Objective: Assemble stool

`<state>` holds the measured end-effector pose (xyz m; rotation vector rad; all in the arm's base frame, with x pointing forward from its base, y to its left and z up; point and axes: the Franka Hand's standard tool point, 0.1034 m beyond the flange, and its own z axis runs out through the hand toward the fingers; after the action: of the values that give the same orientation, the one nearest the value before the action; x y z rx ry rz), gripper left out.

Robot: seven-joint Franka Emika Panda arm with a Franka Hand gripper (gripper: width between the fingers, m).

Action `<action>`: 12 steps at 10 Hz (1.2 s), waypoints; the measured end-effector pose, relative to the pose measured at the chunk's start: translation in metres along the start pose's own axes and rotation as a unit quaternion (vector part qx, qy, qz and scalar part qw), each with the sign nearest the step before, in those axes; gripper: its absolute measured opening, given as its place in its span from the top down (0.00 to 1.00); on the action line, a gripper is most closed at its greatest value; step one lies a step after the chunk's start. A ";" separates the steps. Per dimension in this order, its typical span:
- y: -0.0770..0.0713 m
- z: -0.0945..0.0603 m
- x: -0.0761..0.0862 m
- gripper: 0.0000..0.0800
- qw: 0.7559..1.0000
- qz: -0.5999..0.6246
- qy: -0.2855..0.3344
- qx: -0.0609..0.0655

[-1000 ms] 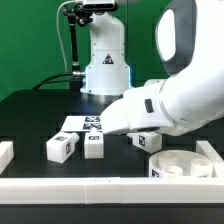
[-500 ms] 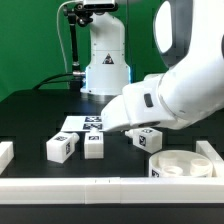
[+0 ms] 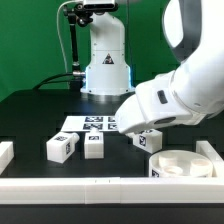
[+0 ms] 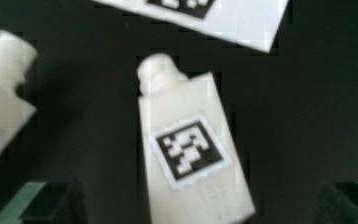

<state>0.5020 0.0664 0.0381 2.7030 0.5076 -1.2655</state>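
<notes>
Our gripper [image 4: 195, 203] hangs with its fingers [image 4: 37, 200] spread wide apart and holding nothing. One white stool leg [image 4: 190, 140] lies on the dark surface [image 4: 87, 150] below, framed between them. A second leg [image 4: 2, 85] lies beside it, and the marker board [image 4: 202, 12] is near. The round seat [image 3: 182, 162] rests at the exterior view's right.

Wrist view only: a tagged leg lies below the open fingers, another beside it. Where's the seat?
Observer: The seat lies at the exterior view's right, in the corner of the white rails.
Operator: How many legs out there?
Observer: Three show: an outer leg and a middle leg toward the exterior view's left, and a third leg under the arm. All are apart from the seat.
</notes>
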 end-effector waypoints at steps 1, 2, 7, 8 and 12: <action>0.000 0.000 0.000 0.19 1.000 0.000 0.000 0.000; -0.001 0.000 0.001 0.19 1.000 0.000 0.000 0.000; -0.009 0.022 0.012 0.19 1.000 -0.009 -0.007 -0.010; -0.005 0.023 0.012 0.19 1.000 -0.013 -0.007 -0.009; -0.004 0.028 0.001 0.19 0.997 -0.031 -0.066 0.001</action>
<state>0.4808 0.0640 0.0189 2.6008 0.5781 -1.4486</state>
